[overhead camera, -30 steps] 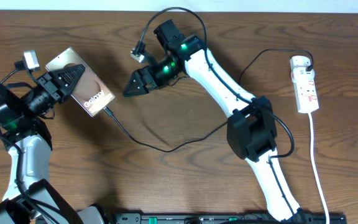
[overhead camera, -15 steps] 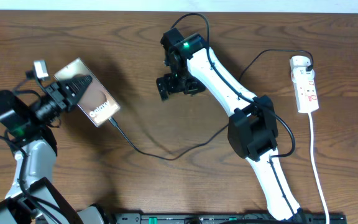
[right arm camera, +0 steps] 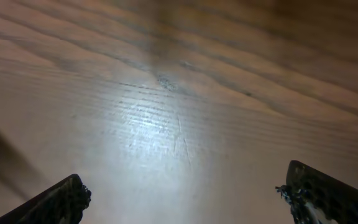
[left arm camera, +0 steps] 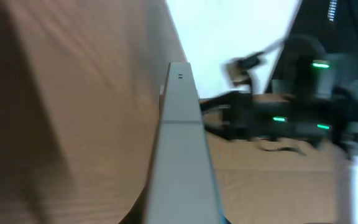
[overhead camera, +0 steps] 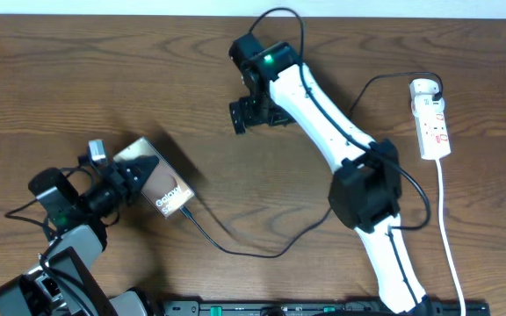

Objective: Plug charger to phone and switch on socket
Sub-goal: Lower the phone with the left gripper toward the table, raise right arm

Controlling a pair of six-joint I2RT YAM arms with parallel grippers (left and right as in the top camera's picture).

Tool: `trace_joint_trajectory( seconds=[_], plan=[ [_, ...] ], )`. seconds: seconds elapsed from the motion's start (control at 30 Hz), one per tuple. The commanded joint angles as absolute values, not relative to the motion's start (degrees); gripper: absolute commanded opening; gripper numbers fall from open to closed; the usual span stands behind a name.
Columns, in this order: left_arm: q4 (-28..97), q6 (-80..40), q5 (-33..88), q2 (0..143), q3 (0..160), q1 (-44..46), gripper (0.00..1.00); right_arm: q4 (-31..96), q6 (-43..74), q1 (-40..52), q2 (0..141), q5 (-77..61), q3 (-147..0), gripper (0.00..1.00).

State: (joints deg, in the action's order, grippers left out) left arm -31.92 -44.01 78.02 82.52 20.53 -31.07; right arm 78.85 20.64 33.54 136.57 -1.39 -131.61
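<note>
Left end effector (overhead camera: 134, 180) pinches the phone (overhead camera: 159, 187); ours on the right (overhead camera: 255, 114) hangs spread.
We judge the charger (overhead camera: 235, 252) plugged in; the socket (overhead camera: 434, 123) switch remains.

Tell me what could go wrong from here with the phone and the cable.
1. The left gripper holds the phone by one end, with the charger plugged into the other; more pulling could tug the plug loose or make the phone slip.
2. The right gripper is open and empty, far from the socket; its arm could snag the cable loop on the way.
</note>
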Motion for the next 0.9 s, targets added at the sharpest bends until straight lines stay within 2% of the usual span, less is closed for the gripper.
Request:
trace_joint_trajectory(
  seconds=[0.0, 0.17, 0.4, 0.6, 0.87],
  plan=[
    [-28.6, -37.4, 77.0, 82.0, 20.9, -31.2, 0.07, 79.6, 21.6, 33.3, 131.2, 2.2, -132.4, 0.99],
    [-21.7, -33.3, 73.8, 82.0, 20.9, -31.0, 0.07, 80.8, 21.5, 33.3, 129.5, 2.9, -132.4, 0.99],
    [-9.8, -26.5, 62.9, 82.0, 20.9, -28.6, 0.07, 81.7, 21.4, 33.3, 129.2, 2.9, -132.4, 0.99],
    [-3.7, -25.5, 53.2, 82.0, 20.9, -26.9, 0.07, 82.3, 21.1, 33.3, 129.2, 2.9, -132.4, 0.99],
    [0.2, -25.3, 49.1, 82.0, 20.9, -26.9, 0.07, 82.6, 21.1, 33.3, 129.2, 2.9, -132.4, 0.99]
  ],
)
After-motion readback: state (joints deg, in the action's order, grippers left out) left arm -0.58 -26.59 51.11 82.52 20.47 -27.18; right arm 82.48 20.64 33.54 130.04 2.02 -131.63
